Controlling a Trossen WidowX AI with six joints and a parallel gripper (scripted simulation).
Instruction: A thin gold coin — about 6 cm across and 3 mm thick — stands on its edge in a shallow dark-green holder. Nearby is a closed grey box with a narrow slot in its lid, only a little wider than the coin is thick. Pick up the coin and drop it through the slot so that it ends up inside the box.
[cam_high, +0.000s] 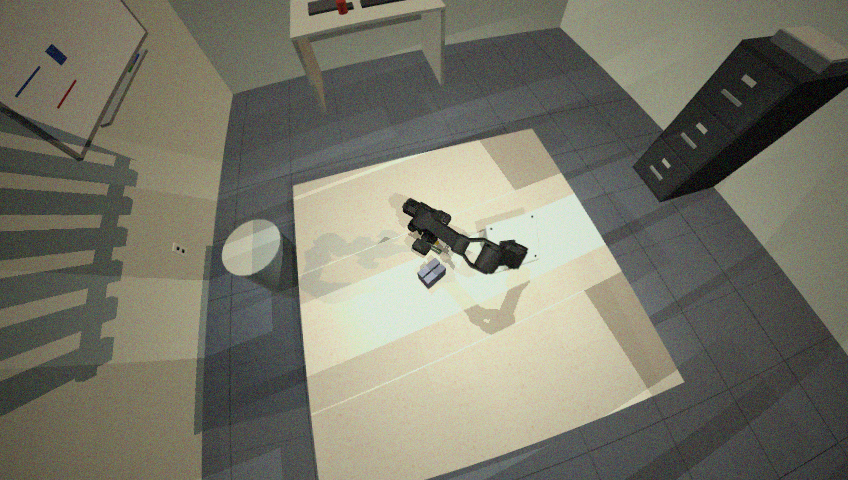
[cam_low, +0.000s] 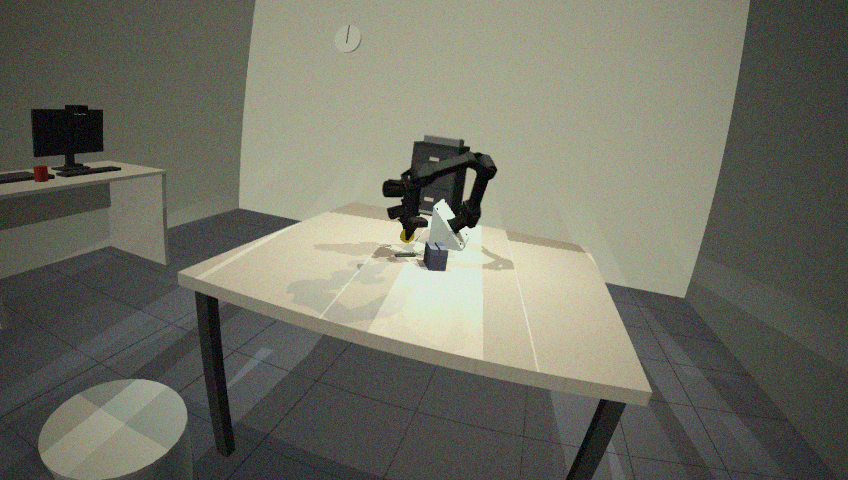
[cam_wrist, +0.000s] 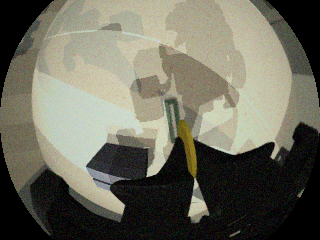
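My gripper (cam_low: 409, 229) (cam_wrist: 182, 140) (cam_high: 427, 242) is shut on the thin gold coin (cam_low: 403, 236) (cam_wrist: 187, 146) and holds it edge-on between the dark fingers. The coin hangs a little above the shallow dark-green holder (cam_low: 405, 254) (cam_wrist: 172, 110), which lies empty on the table. The closed grey box (cam_high: 432, 273) (cam_low: 436, 256) (cam_wrist: 119, 163) stands close beside the holder, with a dark slot line across its lid. In the wrist view the box is below and to the left of the coin.
The arm's base sits on a white mounting plate (cam_high: 523, 228) (cam_low: 445, 228) behind the box. The beige table (cam_high: 452, 368) (cam_low: 452, 333) extends widely in front. A round stool (cam_high: 251, 247) (cam_low: 113, 428) stands off the table's left side.
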